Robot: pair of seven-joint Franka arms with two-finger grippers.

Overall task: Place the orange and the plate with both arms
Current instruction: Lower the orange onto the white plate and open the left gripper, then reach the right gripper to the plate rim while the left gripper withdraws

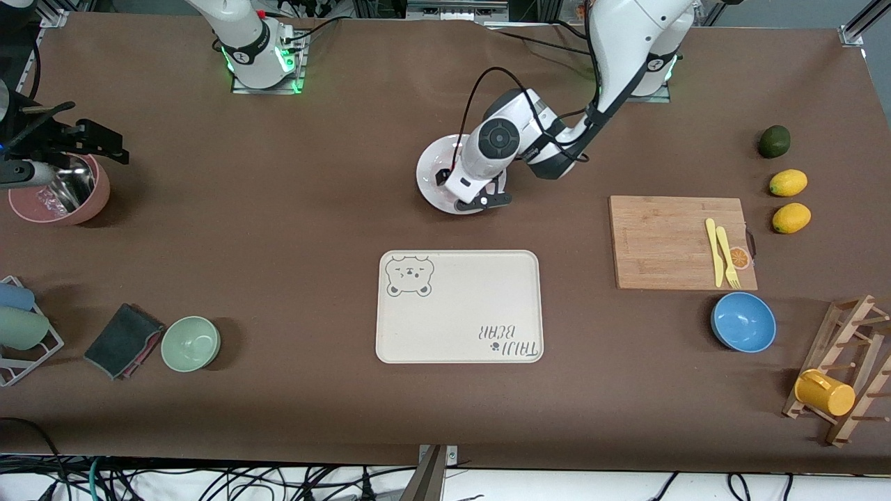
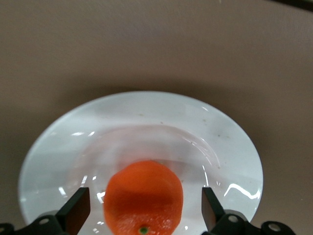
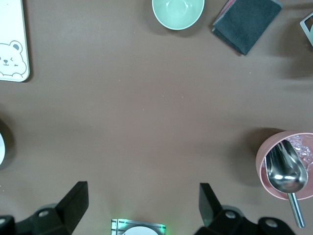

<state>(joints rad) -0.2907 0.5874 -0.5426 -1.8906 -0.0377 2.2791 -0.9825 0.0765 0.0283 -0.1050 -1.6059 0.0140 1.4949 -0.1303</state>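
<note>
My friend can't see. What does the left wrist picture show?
An orange sits on a white plate on a brown table. The left claw is open, one finger on each side of the orange and not touching it.

showing one orange [image 2: 143, 198], one plate [image 1: 431, 170], two lemons [image 1: 788, 183], one dark green fruit [image 1: 773, 141], three bowls [image 1: 190, 343], one tray [image 1: 459, 306], one cutting board [image 1: 661, 240].
</note>
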